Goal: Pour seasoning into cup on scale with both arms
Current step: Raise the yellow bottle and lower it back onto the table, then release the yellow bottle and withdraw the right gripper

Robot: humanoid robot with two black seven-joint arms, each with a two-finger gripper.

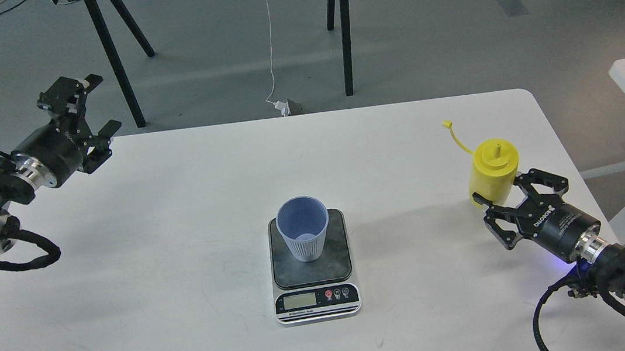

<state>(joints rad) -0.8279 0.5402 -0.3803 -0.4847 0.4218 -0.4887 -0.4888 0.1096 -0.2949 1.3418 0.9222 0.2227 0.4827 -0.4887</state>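
The seasoning (491, 171) is a yellow cylindrical squeeze bottle held upright in the right gripper above the white table (179, 243), well to the right of the scale (312, 265) and near the table's right edge; its pointed nozzle faces up and its small cap hangs out to the upper left on a thin yellow tether. The cup (304, 228), pale blue-grey and tapered with fine vertical ribs on its lower outside, stands upright on the dark mottled weighing plate of the scale, toward the plate's far half; its inside shows no clear contents from this angle. The scale lies flat near the table's middle, with its LCD display and round buttons on the near silver-white strip; the reading cannot be made out. The right gripper (508, 198) sits just behind and below the bottle as seen from the scale, its black fingers closed around the bottle's lower body, and the bottle's base is hidden behind them. The left gripper (83, 112) hovers far to the left of the scale, beyond the table's far-left corner, fingers apart and holding nothing. Both arms are cut off at the edges.
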